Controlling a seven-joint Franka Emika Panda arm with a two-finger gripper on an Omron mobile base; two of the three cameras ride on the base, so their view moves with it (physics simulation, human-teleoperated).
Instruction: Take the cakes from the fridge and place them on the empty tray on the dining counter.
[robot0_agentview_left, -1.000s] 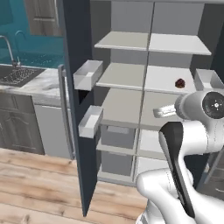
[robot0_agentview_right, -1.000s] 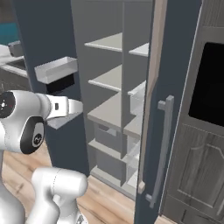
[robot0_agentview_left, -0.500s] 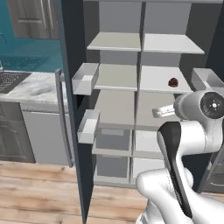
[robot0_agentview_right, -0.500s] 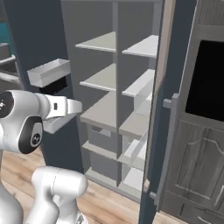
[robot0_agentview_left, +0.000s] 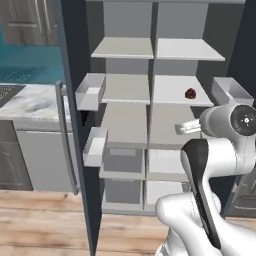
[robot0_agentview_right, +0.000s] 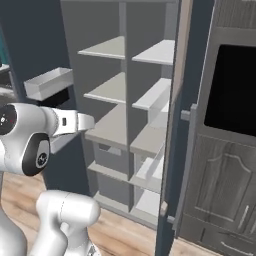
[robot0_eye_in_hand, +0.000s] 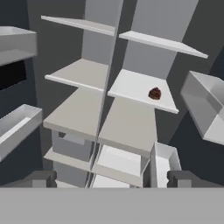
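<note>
The open fridge (robot0_agentview_left: 75, 30) held pale grey shelves in 2 columns, and on the right-hand shelf (robot0_agentview_left: 175, 97) of the 2nd tier from the top sat 1 small dark red-brown round cake (robot0_agentview_left: 190, 93), toward that shelf's right front part as seen in the hand view (robot0_eye_in_hand: 155, 93). The other shelves in sight, the top pair (robot0_agentview_left: 125, 48) and the wider 3rd tier (robot0_agentview_left: 125, 125), carried nothing visible, and clear bins (robot0_agentview_left: 90, 91) stood on the inside of the doors.
</note>
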